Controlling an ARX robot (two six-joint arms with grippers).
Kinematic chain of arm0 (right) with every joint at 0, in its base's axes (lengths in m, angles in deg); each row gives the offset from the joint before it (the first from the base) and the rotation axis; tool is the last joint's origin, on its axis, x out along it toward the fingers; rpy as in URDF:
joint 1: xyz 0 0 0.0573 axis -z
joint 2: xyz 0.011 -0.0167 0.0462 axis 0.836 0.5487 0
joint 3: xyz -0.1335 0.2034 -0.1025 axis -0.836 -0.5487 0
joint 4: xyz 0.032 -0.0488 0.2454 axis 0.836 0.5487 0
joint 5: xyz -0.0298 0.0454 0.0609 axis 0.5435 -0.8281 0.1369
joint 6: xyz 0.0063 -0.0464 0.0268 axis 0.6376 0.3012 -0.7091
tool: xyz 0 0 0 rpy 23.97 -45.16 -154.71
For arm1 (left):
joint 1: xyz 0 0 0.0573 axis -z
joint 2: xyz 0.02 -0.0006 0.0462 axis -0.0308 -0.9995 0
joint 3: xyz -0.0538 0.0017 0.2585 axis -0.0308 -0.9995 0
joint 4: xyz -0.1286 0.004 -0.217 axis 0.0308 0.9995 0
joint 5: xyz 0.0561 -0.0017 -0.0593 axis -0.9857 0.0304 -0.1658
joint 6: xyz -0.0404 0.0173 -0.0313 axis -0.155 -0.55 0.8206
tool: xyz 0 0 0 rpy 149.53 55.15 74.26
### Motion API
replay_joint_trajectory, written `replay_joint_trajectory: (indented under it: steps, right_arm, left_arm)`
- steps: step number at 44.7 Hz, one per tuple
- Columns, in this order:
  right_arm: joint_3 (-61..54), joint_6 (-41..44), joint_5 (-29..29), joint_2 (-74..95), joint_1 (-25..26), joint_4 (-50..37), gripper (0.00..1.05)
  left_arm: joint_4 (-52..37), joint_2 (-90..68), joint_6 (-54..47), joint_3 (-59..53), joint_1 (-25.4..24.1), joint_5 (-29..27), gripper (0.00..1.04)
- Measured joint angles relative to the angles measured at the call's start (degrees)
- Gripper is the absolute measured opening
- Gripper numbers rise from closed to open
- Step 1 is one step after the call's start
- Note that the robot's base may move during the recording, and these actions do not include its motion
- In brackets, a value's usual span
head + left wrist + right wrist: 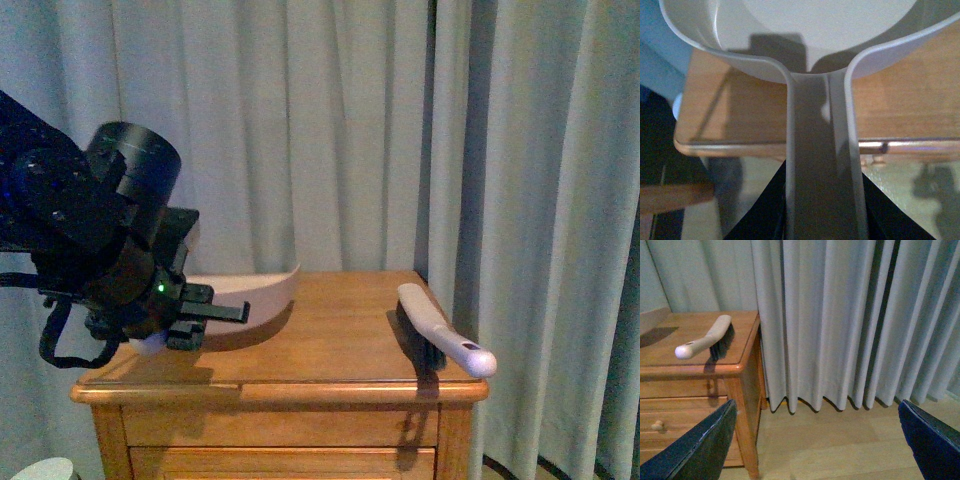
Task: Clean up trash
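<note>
**Beige dustpan [262, 290] clamped at left, trash not made out**

Closed on the dustpan's handle, the left end effector [205, 320] sits at the left of the front view, with the pan over the wooden desk [330, 350]. The right end effector [816, 407] is spread wide and grips nothing, low before the grey curtain [840, 315]. A brush [440, 330] lies at the desk's right edge, well apart from the pan. No view shows where the trash lies.

Front camera faces the table [330, 340]; left wrist close above, right wrist beside.
</note>
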Motion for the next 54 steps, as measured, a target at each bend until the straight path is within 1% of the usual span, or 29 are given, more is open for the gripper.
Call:
replay_joint_trajectory:
  steps: [11,15,21,23,26,30,36,41,51,52,54]
  right_arm:
    - [0.0,0.0,0.0,0.0,0.0,0.0,0.97]
    - [0.0,0.0,0.0,0.0,0.0,0.0,0.97]
    - [0.0,0.0,0.0,0.0,0.0,0.0,0.97]
    - [0.0,0.0,0.0,0.0,0.0,0.0,0.97]
    - [0.0,0.0,0.0,0.0,0.0,0.0,0.97]
    - [0.0,0.0,0.0,0.0,0.0,0.0,0.97]
    - [0.0,0.0,0.0,0.0,0.0,0.0,0.97]
    - [0.0,0.0,0.0,0.0,0.0,0.0,0.97]
    - [0.0,0.0,-0.02,0.0,0.0,0.0,0.97]
    - [9.88,-0.83,8.11,28.13,-8.28,3.32,0.97]
    - [16.37,-2.47,7.56,36.17,-9.7,1.33,0.97]
  left_arm:
    - [-21.99,13.92,-6.21,-17.22,0.0,-0.72,0.27]
    - [-28.68,19.23,-8.33,-23.98,0.0,0.07,0.27]
    - [-38.8,30.67,-11.54,-37.13,-0.33,0.83,0.27]
    - [-42.56,36.79,-12.31,-43.17,-0.87,1.64,0.27]
    - [-44.72,45.03,-12.44,-49.88,-2.4,3.23,0.27]
    - [-44.33,57.16,-11.34,-58.27,-5.44,5.38,0.27]
    - [-39.76,72.98,-9.38,-67.28,-8.39,5.77,0.27]
    - [-34.93,85.29,-7.45,-72.52,-8.09,6.23,0.27]
    - [-28.17,98.92,-3.85,-78.66,-6.62,5.25,0.27]
    - [-26.49,102.03,-1.84,-81.4,-6.71,4.87,0.27]
    - [-26.49,102.07,-1.84,-81.4,-6.71,5.16,0.27]
